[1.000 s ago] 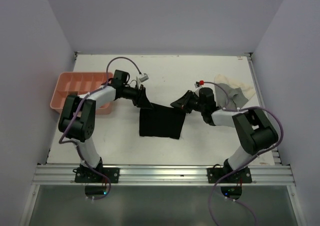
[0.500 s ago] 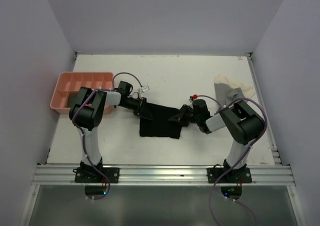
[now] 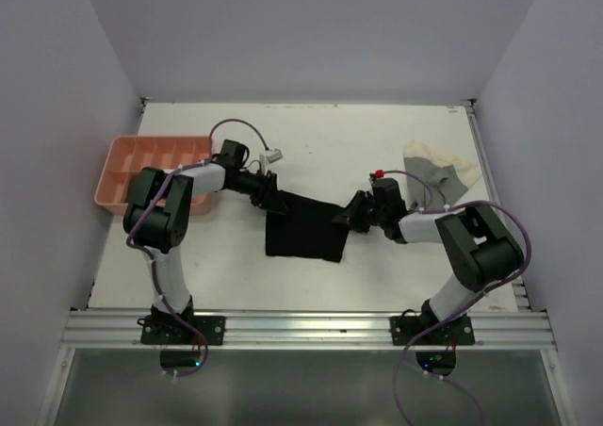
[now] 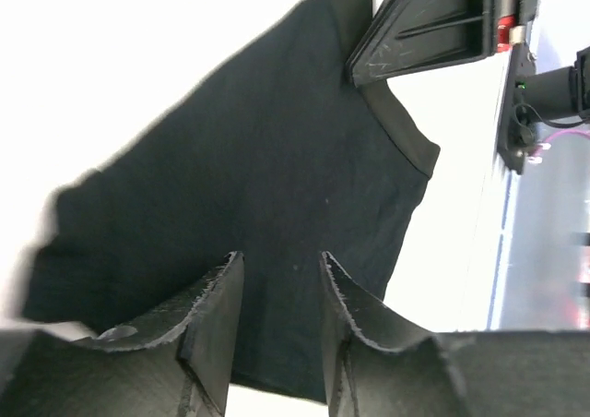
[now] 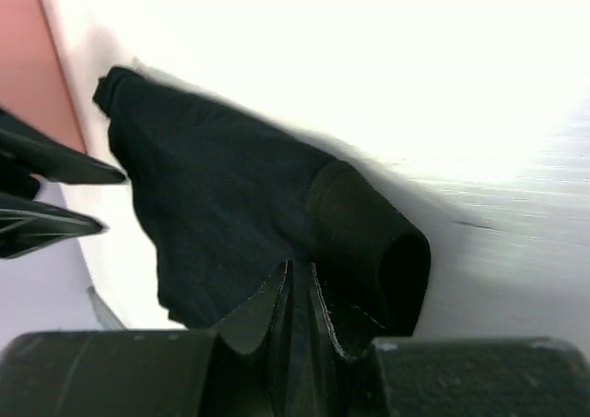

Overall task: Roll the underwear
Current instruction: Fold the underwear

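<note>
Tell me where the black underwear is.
Top view: the black underwear sits mid-table, spanning between the left fingers at its far-left corner and the right fingers at its far-right corner, with the pink compartment tray further left.

Two arms, each on a black base plate (image 3: 184, 330) bolted to the aluminium rail (image 3: 311, 330): left arm (image 3: 155, 223) toward the rail's left end, right arm (image 3: 476, 247) toward its right end. Links: white tubes between bulky, rounded black joint housings. Purple cable (image 3: 236, 122) looping along each arm beyond the rail and trailing out from each base on the rail's near side. Small blue light (image 3: 196, 362) on the rail's near side, under each base. Red fitting (image 3: 379, 173) at the right wrist; white connector (image 3: 270, 151) at the left. Left gripper (image 4: 278, 260) and right gripper (image 5: 297, 274): matt black wedge-shaped fingers, edges scuffed pale.
</note>
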`<state>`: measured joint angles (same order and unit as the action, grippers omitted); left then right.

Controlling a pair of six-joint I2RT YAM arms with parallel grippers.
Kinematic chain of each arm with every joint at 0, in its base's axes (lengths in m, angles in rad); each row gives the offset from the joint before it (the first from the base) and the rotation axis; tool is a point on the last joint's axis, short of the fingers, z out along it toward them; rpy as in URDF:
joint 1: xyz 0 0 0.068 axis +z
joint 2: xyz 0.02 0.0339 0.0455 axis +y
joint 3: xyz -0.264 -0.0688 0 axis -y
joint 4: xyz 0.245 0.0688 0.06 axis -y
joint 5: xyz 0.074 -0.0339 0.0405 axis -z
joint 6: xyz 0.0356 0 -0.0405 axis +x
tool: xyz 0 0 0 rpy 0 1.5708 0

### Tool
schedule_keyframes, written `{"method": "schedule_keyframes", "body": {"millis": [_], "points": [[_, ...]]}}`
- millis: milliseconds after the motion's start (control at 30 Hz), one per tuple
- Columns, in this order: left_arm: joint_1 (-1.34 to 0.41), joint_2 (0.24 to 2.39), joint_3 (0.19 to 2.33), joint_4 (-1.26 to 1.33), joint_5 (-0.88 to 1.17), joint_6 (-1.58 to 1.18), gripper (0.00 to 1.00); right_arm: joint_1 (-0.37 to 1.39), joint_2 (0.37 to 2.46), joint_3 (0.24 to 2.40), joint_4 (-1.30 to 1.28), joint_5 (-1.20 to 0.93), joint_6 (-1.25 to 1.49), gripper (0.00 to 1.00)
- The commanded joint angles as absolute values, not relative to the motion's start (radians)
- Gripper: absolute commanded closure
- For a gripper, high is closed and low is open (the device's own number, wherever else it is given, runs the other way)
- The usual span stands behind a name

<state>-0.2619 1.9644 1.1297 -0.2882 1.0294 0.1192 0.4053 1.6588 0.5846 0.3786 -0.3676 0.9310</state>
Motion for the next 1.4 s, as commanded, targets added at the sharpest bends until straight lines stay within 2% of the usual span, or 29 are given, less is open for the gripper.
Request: {"method": "schedule_keyframes", "body": {"millis": [0, 100, 133, 167, 233, 267, 333, 367, 567, 733, 933, 1200, 1367], "points": [[-0.258, 1.913, 1.219, -0.337, 1.043, 0.227, 0.58, 0.364, 1.591, 0.606, 0.213, -0.314, 0.824, 0.84], [-0.267, 1.908, 1.252, -0.359, 1.089, 0.244, 0.52, 0.324, 1.54, 0.583, 0.221, -0.339, 0.815, 0.78], [-0.276, 1.905, 1.256, -0.364, 1.121, 0.253, 0.49, 0.316, 1.501, 0.562, 0.245, -0.36, 0.822, 0.74], [-0.281, 1.898, 1.256, -0.357, 1.135, 0.255, 0.45, 0.311, 1.474, 0.555, 0.262, -0.37, 0.827, 0.64], [-0.288, 1.888, 1.258, -0.336, 1.16, 0.238, 0.4, 0.311, 1.424, 0.566, 0.273, -0.414, 0.831, 0.55], [-0.29, 1.869, 1.253, -0.322, 1.164, 0.23, 0.34, 0.313, 1.408, 0.574, 0.279, -0.426, 0.841, 0.35], [-0.288, 1.839, 1.243, -0.281, 1.141, 0.198, 0.12, 0.314, 1.373, 0.587, 0.31, -0.474, 0.87, 0.06], [-0.287, 1.81, 1.239, -0.279, 1.135, 0.195, 0.0, 0.314, 1.343, 0.594, 0.313, -0.48, 0.9, 0.03], [-0.276, 1.77, 1.186, -0.157, 1.167, 0.048, 0.0, 0.344, 1.347, 0.606, 0.386, -0.473, 1.014, 0.02], [-0.282, 1.815, 1.103, 0.137, 1.167, -0.193, 0.0, 0.347, 1.547, 0.571, 0.604, -0.459, 1.066, 0.02], [-0.304, 1.882, 1.045, 0.463, 1.105, -0.443, 0.0, 0.334, 1.704, 0.537, 0.696, -0.405, 1.031, 0.03], [-0.337, 2.104, 1.101, 0.549, 0.953, -0.572, 0.0, 0.275, 1.715, 0.492, 0.703, -0.426, 1.005, 0.04], [-0.336, 2.215, 1.16, 0.561, 0.951, -0.62, 0.0, 0.244, 1.712, 0.511, 0.703, -0.494, 0.989, 0.05]]}}
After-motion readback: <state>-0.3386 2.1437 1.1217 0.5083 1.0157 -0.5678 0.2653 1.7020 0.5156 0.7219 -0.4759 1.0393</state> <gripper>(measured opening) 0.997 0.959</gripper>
